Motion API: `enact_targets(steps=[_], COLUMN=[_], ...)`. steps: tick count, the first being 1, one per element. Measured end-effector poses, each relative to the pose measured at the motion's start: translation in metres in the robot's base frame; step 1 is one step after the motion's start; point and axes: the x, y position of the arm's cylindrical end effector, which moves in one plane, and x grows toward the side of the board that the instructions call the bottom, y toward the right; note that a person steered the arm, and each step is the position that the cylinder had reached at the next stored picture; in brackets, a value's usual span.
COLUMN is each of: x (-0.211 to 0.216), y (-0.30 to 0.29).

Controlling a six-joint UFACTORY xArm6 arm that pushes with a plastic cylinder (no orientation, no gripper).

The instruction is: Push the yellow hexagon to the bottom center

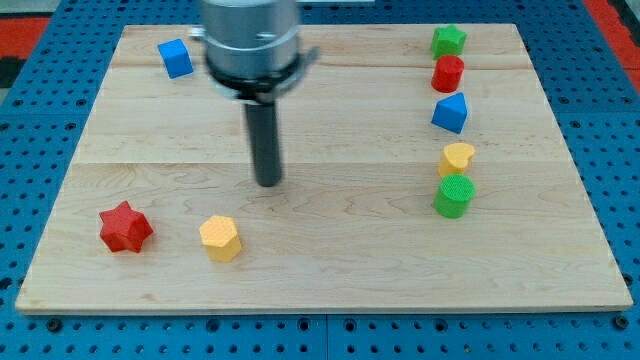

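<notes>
The yellow hexagon (220,238) lies on the wooden board (330,250) near the view's bottom left. My tip (268,182) rests on the board above and a little right of the hexagon, apart from it, about a block's width and a half away. The rod rises straight up to the grey arm body at the view's top.
A red star (125,227) lies left of the hexagon. A blue cube (175,57) sits at the top left. On the right runs a column: green star (448,41), red cylinder (448,73), blue block (450,112), yellow heart (457,158), green cylinder (454,195).
</notes>
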Motion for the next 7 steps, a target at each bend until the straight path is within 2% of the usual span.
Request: enact_targets(steps=[1, 2, 4, 6, 7], x=[0.014, 0.031, 0.072, 0.076, 0.092], y=[-0.058, -0.071, -0.062, -0.01, -0.009])
